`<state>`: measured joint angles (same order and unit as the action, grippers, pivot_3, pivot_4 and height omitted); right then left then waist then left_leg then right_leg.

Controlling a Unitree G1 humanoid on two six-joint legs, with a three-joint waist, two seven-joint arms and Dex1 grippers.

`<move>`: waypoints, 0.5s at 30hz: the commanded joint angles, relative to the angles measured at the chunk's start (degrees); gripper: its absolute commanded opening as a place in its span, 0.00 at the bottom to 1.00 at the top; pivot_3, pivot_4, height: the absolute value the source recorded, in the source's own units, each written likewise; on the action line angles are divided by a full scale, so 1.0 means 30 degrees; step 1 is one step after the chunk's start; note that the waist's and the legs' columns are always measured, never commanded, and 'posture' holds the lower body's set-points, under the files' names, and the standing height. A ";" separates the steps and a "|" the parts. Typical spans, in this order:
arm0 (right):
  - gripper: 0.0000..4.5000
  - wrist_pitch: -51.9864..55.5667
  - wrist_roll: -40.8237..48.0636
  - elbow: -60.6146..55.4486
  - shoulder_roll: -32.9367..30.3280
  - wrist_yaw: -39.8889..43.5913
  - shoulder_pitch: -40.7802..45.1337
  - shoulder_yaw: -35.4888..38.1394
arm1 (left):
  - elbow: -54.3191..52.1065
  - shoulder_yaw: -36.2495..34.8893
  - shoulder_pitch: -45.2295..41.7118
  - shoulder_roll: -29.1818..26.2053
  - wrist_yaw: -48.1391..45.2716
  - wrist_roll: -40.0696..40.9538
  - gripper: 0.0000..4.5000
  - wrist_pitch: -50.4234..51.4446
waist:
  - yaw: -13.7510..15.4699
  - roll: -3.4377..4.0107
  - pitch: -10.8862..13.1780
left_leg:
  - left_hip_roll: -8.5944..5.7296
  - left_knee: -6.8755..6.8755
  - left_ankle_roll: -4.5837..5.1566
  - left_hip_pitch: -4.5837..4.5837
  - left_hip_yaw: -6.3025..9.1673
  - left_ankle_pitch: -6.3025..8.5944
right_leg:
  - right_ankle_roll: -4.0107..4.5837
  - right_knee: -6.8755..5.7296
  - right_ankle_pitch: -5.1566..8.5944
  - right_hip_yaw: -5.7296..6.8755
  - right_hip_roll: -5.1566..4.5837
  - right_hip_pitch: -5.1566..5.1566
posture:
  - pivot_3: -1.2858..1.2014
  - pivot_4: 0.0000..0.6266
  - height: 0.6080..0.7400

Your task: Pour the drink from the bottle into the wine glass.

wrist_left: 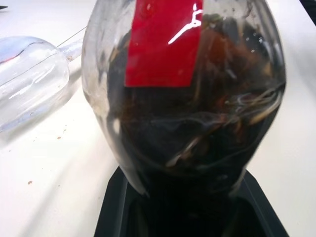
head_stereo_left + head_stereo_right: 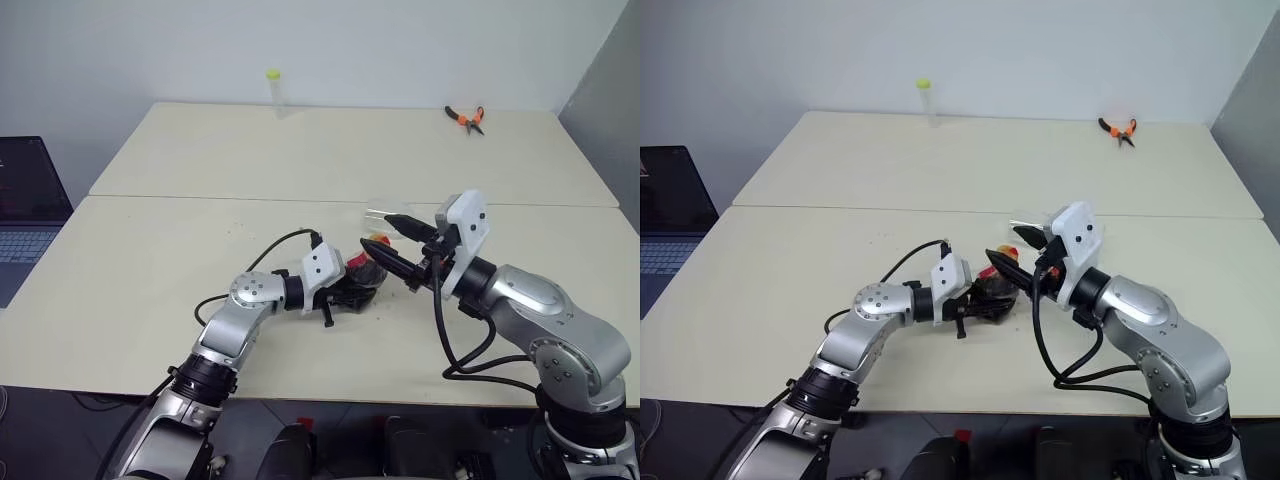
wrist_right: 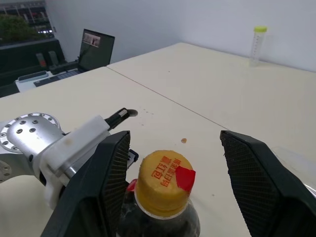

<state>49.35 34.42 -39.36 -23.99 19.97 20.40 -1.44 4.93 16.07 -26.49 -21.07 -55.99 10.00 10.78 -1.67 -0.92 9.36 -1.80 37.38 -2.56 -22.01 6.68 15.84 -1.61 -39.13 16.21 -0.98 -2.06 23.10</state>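
1. Closest in, the left gripper (image 2: 340, 297) is clamped tight on the bottle (image 2: 365, 276), its black fingers (image 1: 118, 207) pressed to either side of the bulbous body down near the base.
2. That left arm reaches forward low over the table (image 2: 150, 300), forearm bent in towards the middle, so its claw points across to the robot's right and a little downward.
3. Inside the claw, the bottle holds the drink (image 1: 197, 148), a dark brown liquid filling the body below the red label (image 1: 163, 44).
4. Just past the bottle from the left claw, the wine glass (image 1: 29, 84) lies on its side on the table.
5. From the other side, the right gripper (image 3: 173, 173) stands wide, one finger on each side of the yellow cap (image 3: 164, 181) without touching it.
6. The right arm is elbow-out, forearm raised, claw roughly level and aimed at the left claw.
7. Far beyond both claws, a thin tube (image 2: 273, 92) stands upright, and orange pliers (image 2: 466, 118) lie near the back edge.
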 commanded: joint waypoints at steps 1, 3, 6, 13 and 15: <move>0.69 -0.0794 -0.0346 -0.0035 -0.0247 0.0377 -0.0266 -0.0021 | -0.0360 -0.0012 -0.0399 0.0136 -0.0233 0.0056 0.19 -0.0526 | -0.0003 0.0000 0.0000 | 0.0001 0.0000 0.0010 0.0000 0.0000 0.0005 | 0.0000 0.0000 0.0000 0.0000 0.0000 0.0000 | 0.52 0.24 1.00; 0.69 -0.0868 -0.0372 0.0007 -0.0375 0.0592 -0.0398 -0.0096 | -0.0352 -0.0042 -0.0394 0.0140 -0.0258 0.0052 0.19 -0.0522 | -0.0006 0.0000 0.0000 | 0.0002 0.0000 0.0044 0.0001 -0.0002 0.0025 | 0.0000 -0.0001 0.0000 -0.0003 0.0003 0.0000 | 0.52 0.24 1.00; 0.69 -0.0714 -0.0002 -0.0157 -0.0475 0.1094 -0.0614 -0.0206 | -0.0374 -0.0087 -0.0324 0.0118 -0.0294 0.0017 0.19 -0.0515 | -0.0008 0.0000 0.0000 | 0.0008 0.0000 0.0046 0.0002 0.0002 0.0026 | 0.0001 -0.0003 0.0000 0.0001 0.0004 0.0001 | 0.52 0.24 1.00; 0.40 -0.0514 0.0527 -0.0037 -0.0102 0.1013 -0.0324 0.0082 | -0.0420 -0.0067 -0.0283 0.0100 -0.0350 -0.0027 0.18 -0.0508 | -0.0031 0.0000 0.0000 | 0.0014 -0.0002 0.0048 0.0002 0.0006 0.0027 | 0.0001 -0.0002 0.0000 0.0001 0.0004 0.0000 | 0.52 0.24 1.00; 0.28 -0.0448 0.0859 0.0012 -0.0010 0.1004 -0.0252 0.0297 | -0.0440 -0.0071 -0.0269 0.0070 -0.0375 -0.0028 0.18 -0.0505 | -0.0030 0.0000 0.0000 | 0.0013 -0.0001 0.0048 0.0001 0.0008 0.0027 | 0.0001 -0.0002 0.0000 0.0002 0.0004 0.0000 | 0.52 0.24 1.00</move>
<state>48.37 35.36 -37.91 -24.27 22.83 18.59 -2.12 5.17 16.08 -26.65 -21.05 -56.92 9.76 10.58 -1.77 -0.92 9.36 -1.76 37.38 -2.42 -22.01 6.71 15.92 -1.61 -39.13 16.21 -0.97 -2.05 23.10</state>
